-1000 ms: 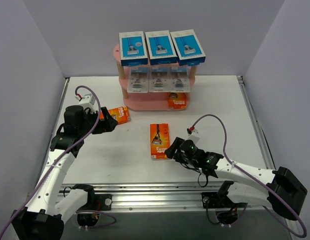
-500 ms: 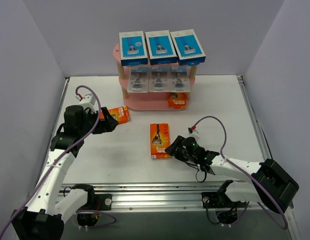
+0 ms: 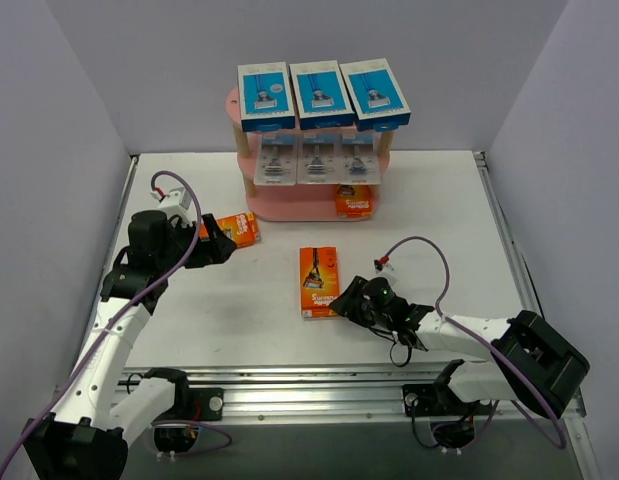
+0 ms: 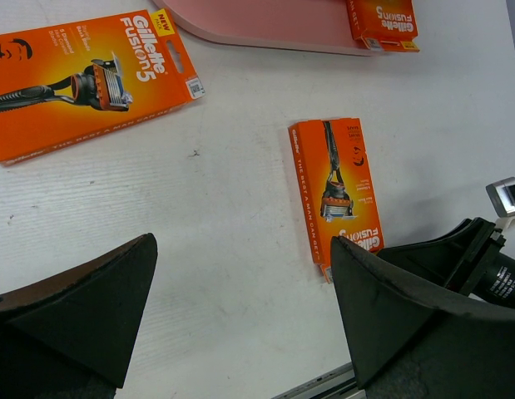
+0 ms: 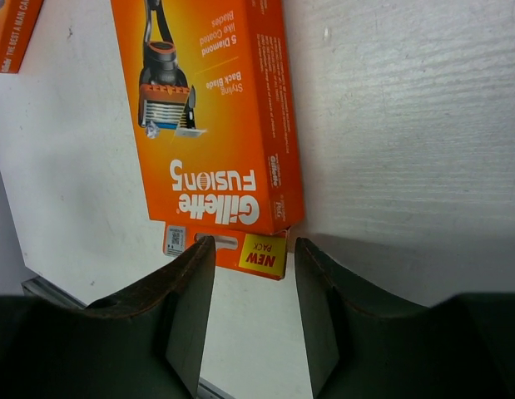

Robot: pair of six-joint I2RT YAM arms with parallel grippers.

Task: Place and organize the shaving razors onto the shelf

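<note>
the loose orange card (image 3: 319,282) is lying flat in front of the shelf (image 3: 289,210), its long axis pointing toward the shelf. the right gripper (image 3: 340,300) is hovering at the card's end farthest from the shelf, jaws part open and gripping nothing. the left gripper (image 3: 221,246) is hanging wide open and empty, farther off.

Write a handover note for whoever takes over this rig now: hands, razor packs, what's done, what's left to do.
Left hand open, by the left card.
Right hand open, low at the centre card's near end, not gripping.
Done: three blue boxes on the shelf's top tier, three blister packs on the middle, third card on the bottom.
Left: both table cards to the bottom tier.
</note>
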